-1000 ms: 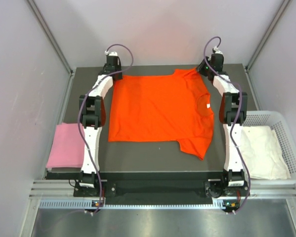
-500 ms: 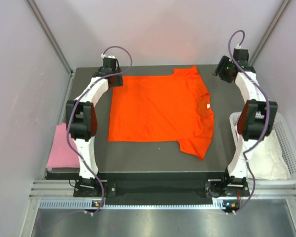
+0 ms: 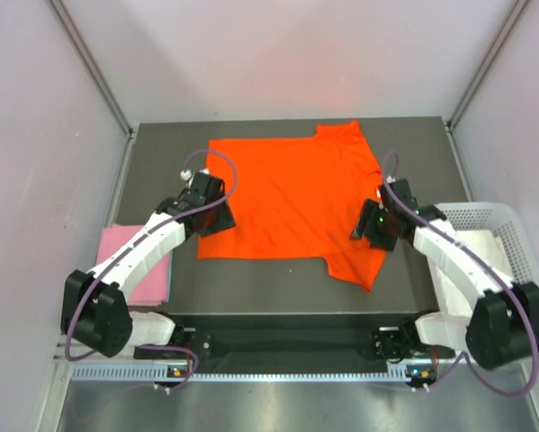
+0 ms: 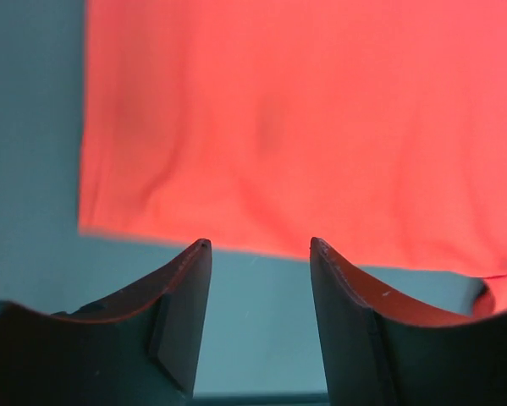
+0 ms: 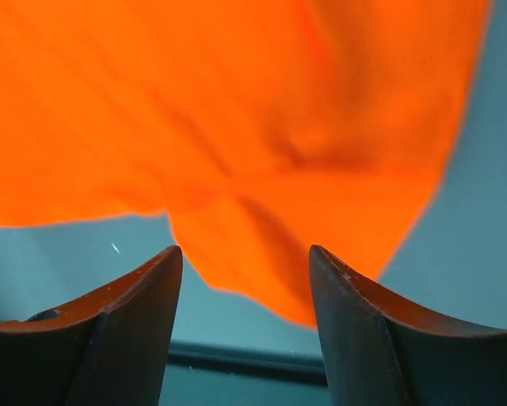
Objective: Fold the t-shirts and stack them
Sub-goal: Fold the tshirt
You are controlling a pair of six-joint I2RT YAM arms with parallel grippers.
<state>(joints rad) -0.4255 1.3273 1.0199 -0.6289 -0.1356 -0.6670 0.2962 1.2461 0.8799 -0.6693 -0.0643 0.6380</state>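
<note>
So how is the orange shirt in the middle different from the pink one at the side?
The orange t-shirt lies spread open on the dark table, sleeves showing. The pink t-shirt is folded into a neat rectangle beside the table's left edge. Spread out, the orange one covers far more area than the pink one. The left arm hides part of the pink one, while the orange one is mostly in view. Both are plain, single-colour fabric lying flat.

The orange-red t-shirt [image 4: 304, 127] lies flat across the upper part of the view, with one corner at its left end. Bare grey table [image 4: 29, 169] shows left of the shirt and below its straight edge. The left gripper [image 4: 260, 244] hovers at that edge, fingers spread, nothing between them.
</note>
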